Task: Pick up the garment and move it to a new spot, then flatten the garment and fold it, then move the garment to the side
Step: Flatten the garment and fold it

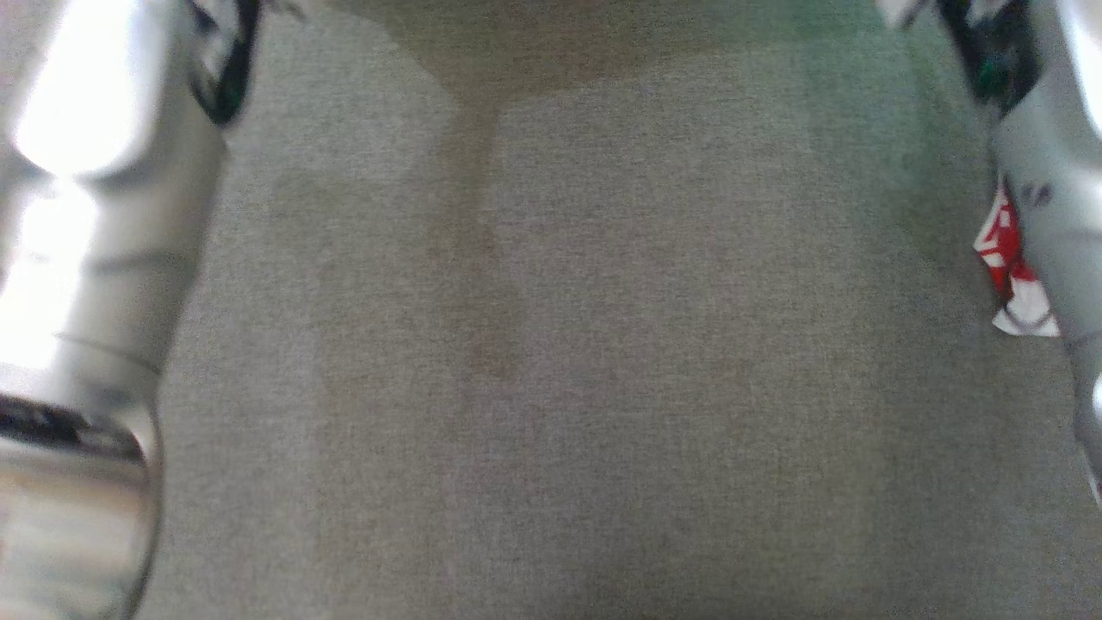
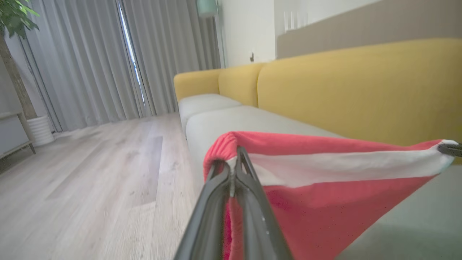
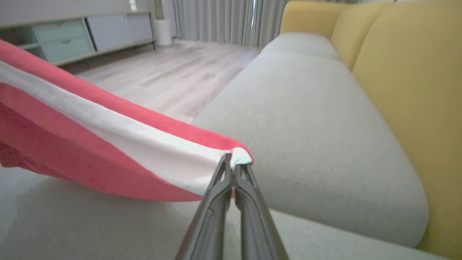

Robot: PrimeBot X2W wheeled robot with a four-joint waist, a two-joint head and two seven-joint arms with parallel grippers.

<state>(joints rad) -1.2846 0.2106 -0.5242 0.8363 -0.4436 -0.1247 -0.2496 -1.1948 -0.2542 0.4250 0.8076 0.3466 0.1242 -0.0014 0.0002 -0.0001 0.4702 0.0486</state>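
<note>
The garment (image 2: 325,187) is red with a white band and hangs stretched between my two grippers above the grey sofa seat (image 3: 317,119). In the left wrist view my left gripper (image 2: 234,162) is shut on a gathered red edge. In the right wrist view my right gripper (image 3: 232,164) is shut on a pale corner of the garment (image 3: 90,144), which runs off to the left. The right gripper's tip (image 2: 449,148) shows at the far end of the cloth in the left wrist view. In the head view another red-and-white thing peeks out beside my right forearm (image 1: 1050,172).
The grey seat cushion (image 1: 603,344) spreads below the head camera, with my left forearm (image 1: 86,258) along its left edge. Yellow backrests (image 2: 361,90) rise behind the seat. A wooden floor (image 2: 90,173), grey curtains (image 2: 90,65), a potted plant (image 2: 21,65) and a low cabinet (image 3: 72,36) lie beyond.
</note>
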